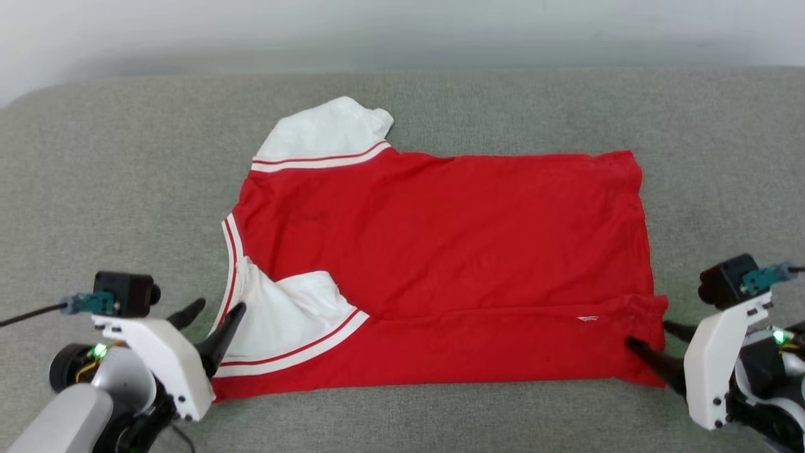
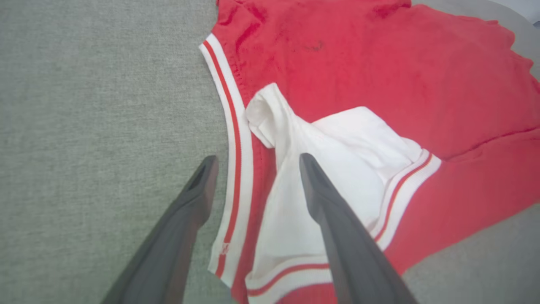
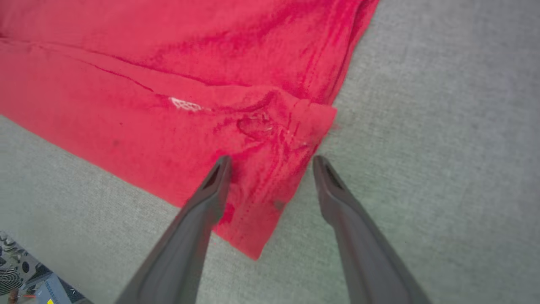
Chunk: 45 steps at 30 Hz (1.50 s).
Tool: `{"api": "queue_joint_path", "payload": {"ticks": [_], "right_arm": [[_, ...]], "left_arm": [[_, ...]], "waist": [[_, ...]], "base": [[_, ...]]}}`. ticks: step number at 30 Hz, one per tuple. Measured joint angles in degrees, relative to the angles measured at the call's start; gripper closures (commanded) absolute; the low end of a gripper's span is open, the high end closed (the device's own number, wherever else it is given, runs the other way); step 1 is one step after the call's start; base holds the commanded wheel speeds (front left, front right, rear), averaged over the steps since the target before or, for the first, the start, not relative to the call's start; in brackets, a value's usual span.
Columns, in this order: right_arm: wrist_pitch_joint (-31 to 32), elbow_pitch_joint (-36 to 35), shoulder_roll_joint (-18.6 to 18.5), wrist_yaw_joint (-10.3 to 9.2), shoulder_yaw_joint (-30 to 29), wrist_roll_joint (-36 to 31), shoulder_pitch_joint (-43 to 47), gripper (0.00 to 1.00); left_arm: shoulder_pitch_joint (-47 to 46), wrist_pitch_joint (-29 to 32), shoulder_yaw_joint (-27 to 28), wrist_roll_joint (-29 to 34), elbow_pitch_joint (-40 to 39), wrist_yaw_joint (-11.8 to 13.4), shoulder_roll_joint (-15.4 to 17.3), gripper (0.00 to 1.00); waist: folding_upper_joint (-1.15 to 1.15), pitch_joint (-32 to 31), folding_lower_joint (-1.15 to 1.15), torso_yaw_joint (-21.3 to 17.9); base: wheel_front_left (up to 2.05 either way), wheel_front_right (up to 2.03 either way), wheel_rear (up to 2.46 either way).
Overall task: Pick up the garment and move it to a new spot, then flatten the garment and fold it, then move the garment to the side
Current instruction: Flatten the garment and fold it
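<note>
Head view: garment (image 1: 440, 239) lies flat mid grey cushion (image 1: 126, 189), near edge folded up over its body. Left gripper (image 1: 221, 305) at sleeve end, right gripper (image 1: 648, 333) at hem corner. Both spread wide, empty; likely stationed at the fold's two ends.

A grey woven surface (image 1: 126, 157) spans the scene, its far left corner rounded. A pale wall (image 1: 402, 25) stands behind it. Below its near edge sits a black-and-white patterned item.
</note>
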Motion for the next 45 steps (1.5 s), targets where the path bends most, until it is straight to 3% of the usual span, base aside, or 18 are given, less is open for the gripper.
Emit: {"api": "queue_joint_path", "payload": {"ticks": [14,23,24,25,26,35,45], "right_arm": [[8.0,-11.1,6.3,0.00,-10.0,-5.9,8.4,0.00],[9.0,-14.5,8.0,0.00,-11.4,-7.1,9.1,0.00],[9.0,-14.6,8.0,0.00,-11.5,-7.4,9.0,0.00],[9.0,-14.6,8.0,0.00,-11.5,-7.5,9.0,0.00],[9.0,-14.6,8.0,0.00,-11.6,-7.9,9.0,0.00],[9.0,-12.7,9.4,-0.01,-13.2,-11.0,9.4,0.00],[12.9,-7.1,14.7,-0.01,-16.4,-14.5,9.8,0.00]], "left_arm": [[8.2,8.9,-2.0,0.0,-7.0,8.3,6.0,0.00],[7.6,11.7,-3.1,0.8,-7.5,8.8,6.9,0.00],[7.3,12.3,-3.4,0.7,-7.5,8.6,6.9,0.28],[7.0,12.8,-3.6,0.6,-7.4,8.3,6.9,0.79],[6.8,12.9,-3.7,0.4,-7.4,8.1,6.9,1.00],[6.8,11.1,-3.5,-0.6,-7.6,7.3,5.1,1.00],[7.7,10.5,-2.5,-0.6,-17.2,9.3,5.7,1.00]], "waist": [[0.00,-0.6,0.00,-0.7],[0.00,2.3,-0.01,-1.9],[0.00,2.6,-0.01,-2.0],[0.00,2.9,-0.02,-2.1],[0.00,3.1,-0.01,-2.2],[0.00,1.5,-0.01,-1.6],[0.00,-0.1,-0.01,1.2]], "base": [[0.00,0.00,0.00],[0.00,0.00,0.00],[0.00,0.00,0.00],[0.00,0.00,0.00],[0.00,0.00,0.00],[0.00,0.00,0.00],[0.00,0.00,0.00]]}}
